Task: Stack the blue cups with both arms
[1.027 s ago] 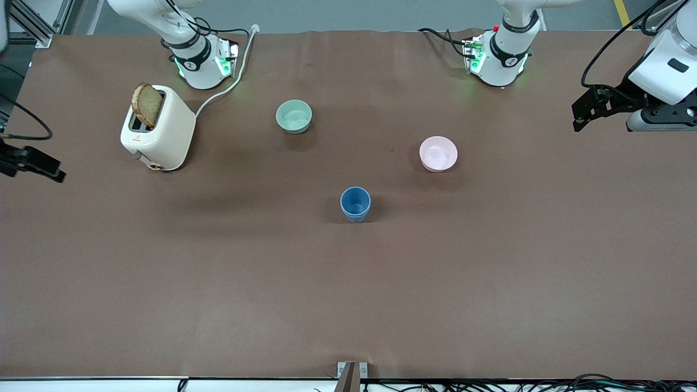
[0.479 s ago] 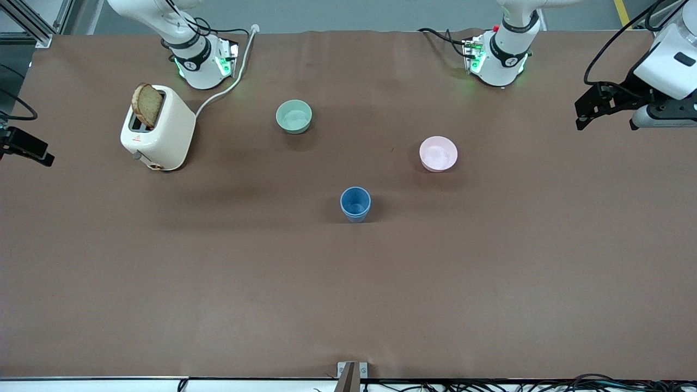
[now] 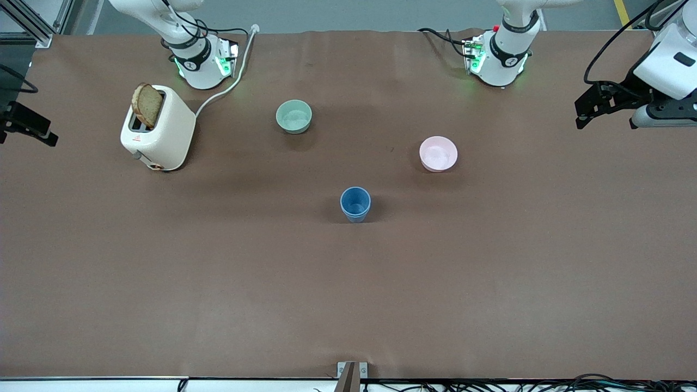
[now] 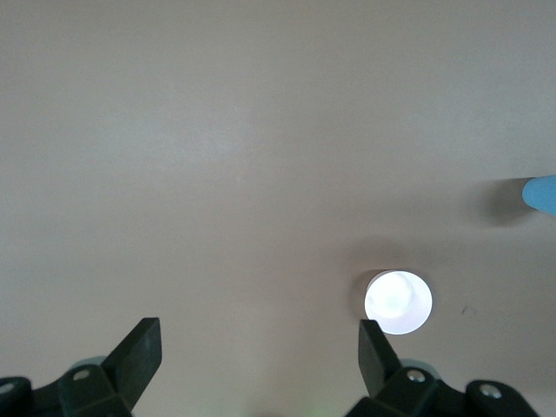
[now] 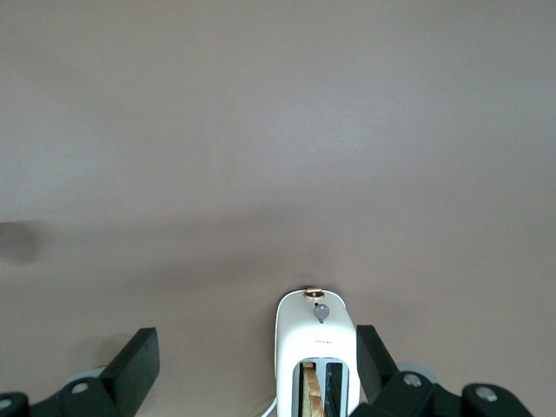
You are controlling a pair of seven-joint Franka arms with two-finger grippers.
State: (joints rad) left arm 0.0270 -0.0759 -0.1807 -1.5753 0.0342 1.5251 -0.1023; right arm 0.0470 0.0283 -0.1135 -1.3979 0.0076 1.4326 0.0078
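Note:
A blue cup (image 3: 355,204) stands upright mid-table; a second rim line under its rim suggests two cups nested as one stack. Its edge also shows in the left wrist view (image 4: 543,193). No separate second blue cup shows. My left gripper (image 3: 581,114) hangs open and empty over the table's edge at the left arm's end, well apart from the cup; in the left wrist view (image 4: 258,347) its jaws stand wide apart. My right gripper (image 3: 32,130) hangs open and empty over the table's edge at the right arm's end; it also shows in the right wrist view (image 5: 254,352).
A pink bowl (image 3: 438,153) sits between the cup and the left arm's base and shows in the left wrist view (image 4: 398,302). A pale green bowl (image 3: 294,116) is farther back. A white toaster (image 3: 158,128) holding bread stands near the right arm's base (image 5: 317,347).
My right gripper has drawn back along the table's edge toward the robots' side. My left gripper rose slightly, then stayed still. The cup and bowls have not moved.

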